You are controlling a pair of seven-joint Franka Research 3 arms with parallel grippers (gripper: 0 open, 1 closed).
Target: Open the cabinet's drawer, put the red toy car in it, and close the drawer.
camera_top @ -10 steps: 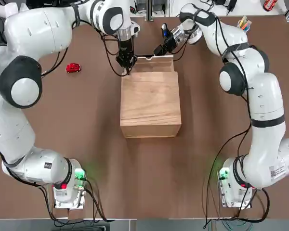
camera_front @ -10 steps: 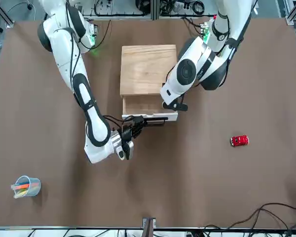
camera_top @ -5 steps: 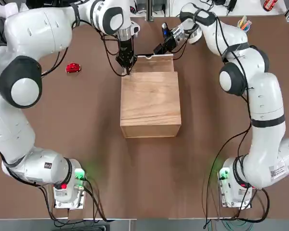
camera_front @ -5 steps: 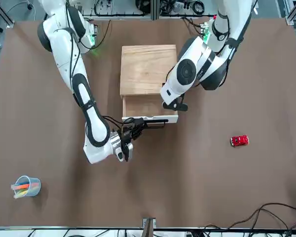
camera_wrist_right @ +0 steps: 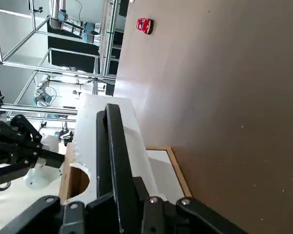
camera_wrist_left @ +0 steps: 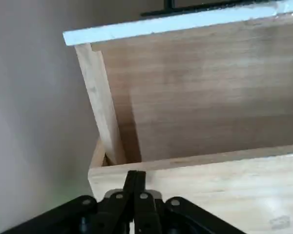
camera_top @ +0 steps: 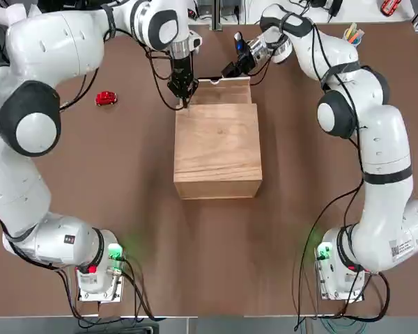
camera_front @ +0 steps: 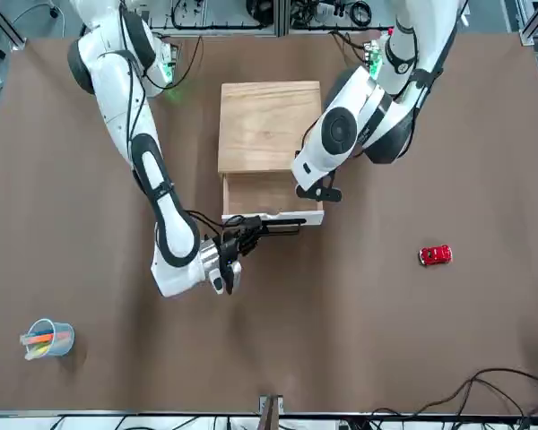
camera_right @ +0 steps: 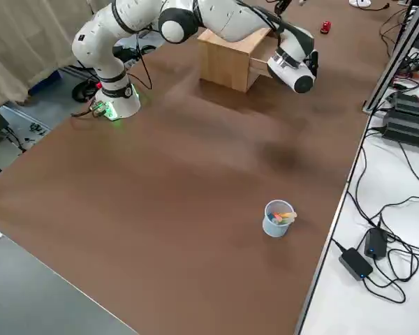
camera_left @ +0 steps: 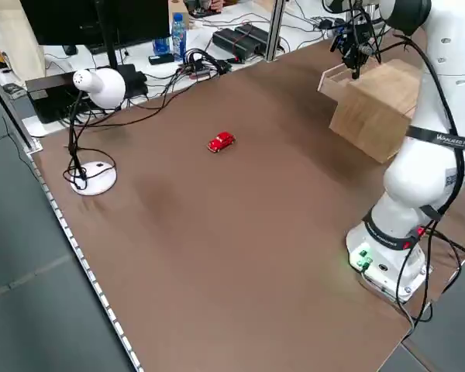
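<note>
Car (camera_top: 106, 98) is lying on the bench (camera_top: 125, 209) at far left, well apart from both hands. Left hand (camera_top: 183, 94) is hanging closed and empty over the cabinet's (camera_top: 217, 149) front left corner, beside the drawer (camera_top: 223, 91). The drawer is standing partly pulled out. Right hand (camera_top: 229, 71) is reaching level, fingers closed at the drawer's front edge.

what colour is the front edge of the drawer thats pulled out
White, unlike the light wood of the drawer itself. It shows best in the left wrist view.
</note>
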